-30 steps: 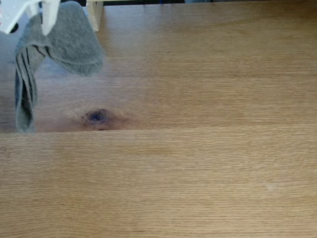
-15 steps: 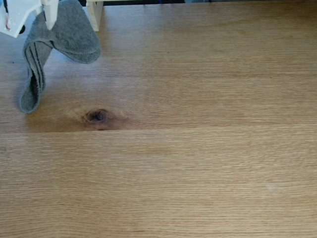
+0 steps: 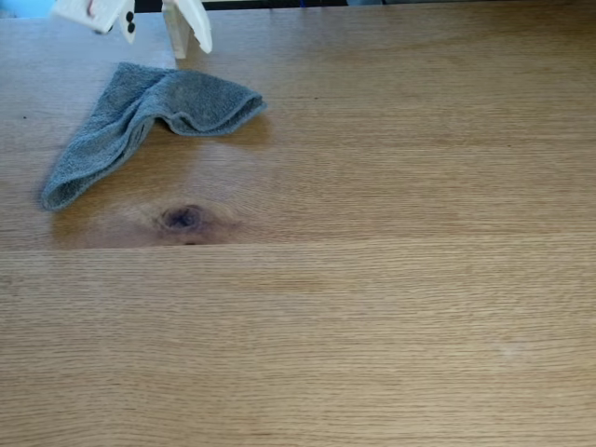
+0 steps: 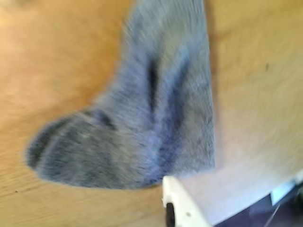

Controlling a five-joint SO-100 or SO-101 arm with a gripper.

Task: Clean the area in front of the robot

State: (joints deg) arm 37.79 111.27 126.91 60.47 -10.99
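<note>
1. Fixed view: jaws (image 3: 168,35) spread apart, empty, at top left above surface (image 3: 372,279).
2. Cloth (image 3: 140,116) lies crumpled just below jaws, apart from them.
3. Knot (image 3: 182,218) further below.

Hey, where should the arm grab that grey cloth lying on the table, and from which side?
Probably the raised fold of the grey cloth, its right end in the fixed view. That hump bunches above the tabletop, so the jaws could straddle it from above. The flat tail toward the knot offers little to pinch.
</note>
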